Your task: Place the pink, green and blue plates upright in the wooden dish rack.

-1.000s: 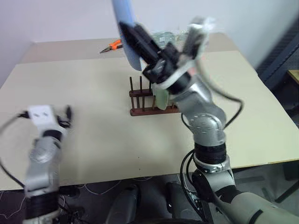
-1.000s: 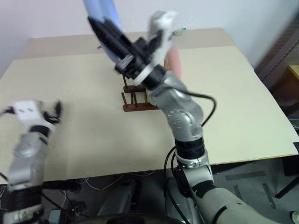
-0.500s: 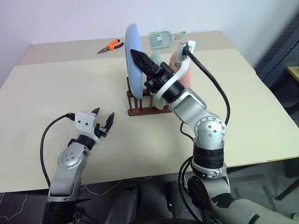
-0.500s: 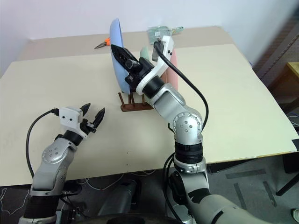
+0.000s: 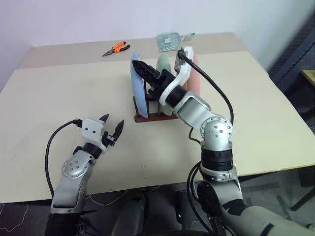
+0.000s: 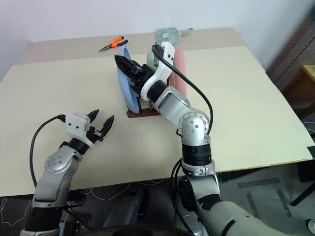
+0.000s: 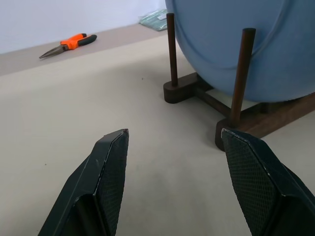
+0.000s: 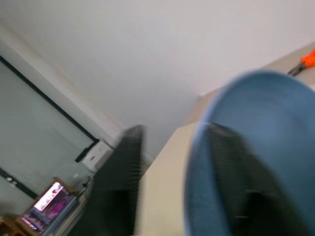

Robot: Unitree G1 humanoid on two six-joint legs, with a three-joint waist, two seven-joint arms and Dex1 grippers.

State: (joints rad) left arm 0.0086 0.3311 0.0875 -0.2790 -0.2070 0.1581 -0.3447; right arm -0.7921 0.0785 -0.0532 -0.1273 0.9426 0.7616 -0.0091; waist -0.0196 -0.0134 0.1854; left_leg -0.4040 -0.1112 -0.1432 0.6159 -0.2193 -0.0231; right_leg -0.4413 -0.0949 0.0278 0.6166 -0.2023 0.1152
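Rack (image 5: 152, 110) of dark wood pegs holds all three matte round plates upright: blue plate (image 5: 139, 83) leftmost, green (image 5: 164, 64) in the middle, pink (image 5: 196, 73) rightmost. I see right gripper (image 6: 129, 69) straddling the blue rim, fingers spread, no clamp. Left gripper (image 5: 111, 128) sits near the rack, jaws wide, empty.

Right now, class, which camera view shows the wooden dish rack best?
The left eye view: the wooden dish rack shows with its base bars and the blue plate, green plate and pink plate standing in it. The right eye view matches. The left wrist view gives one end, close up.
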